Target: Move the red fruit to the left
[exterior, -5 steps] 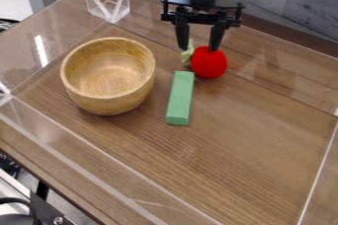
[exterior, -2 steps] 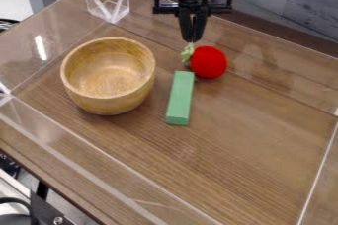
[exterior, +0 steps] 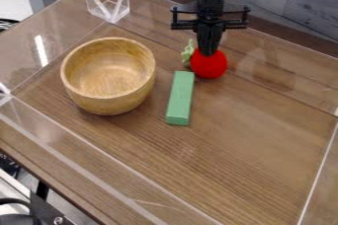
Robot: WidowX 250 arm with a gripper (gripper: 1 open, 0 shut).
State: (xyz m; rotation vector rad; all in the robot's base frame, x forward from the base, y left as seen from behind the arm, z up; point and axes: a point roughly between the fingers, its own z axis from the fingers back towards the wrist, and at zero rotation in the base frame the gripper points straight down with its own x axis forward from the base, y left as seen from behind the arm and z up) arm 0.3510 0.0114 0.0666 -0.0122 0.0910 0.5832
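- We found the gripper (exterior: 209, 49) pointing straight down, its fingers drawn in narrow at the top of the red fruit (exterior: 208, 63).
- The fingers seemed pinched on the fruit's red top; we could not tell whether they truly held it or only touched it.
- The fruit sat directly beneath the gripper, resting on the tabletop (exterior: 238, 150) and not lifted.
- Being round, the fruit had no long axis to mind; the approach angle mattered little.
- To the gripper's left and a little nearer the camera lay the green block (exterior: 180, 97), its long axis running toward the camera, close beside the fruit.
- Farther left of the gripper stood the wooden bowl (exterior: 109, 74), well apart from the fruit.
- We judged the step in hand to be the grasp, with the carry leftward not yet begun.
- We judged that a leftward path at tabletop height would meet the block, so the fruit would need lifting clear first.
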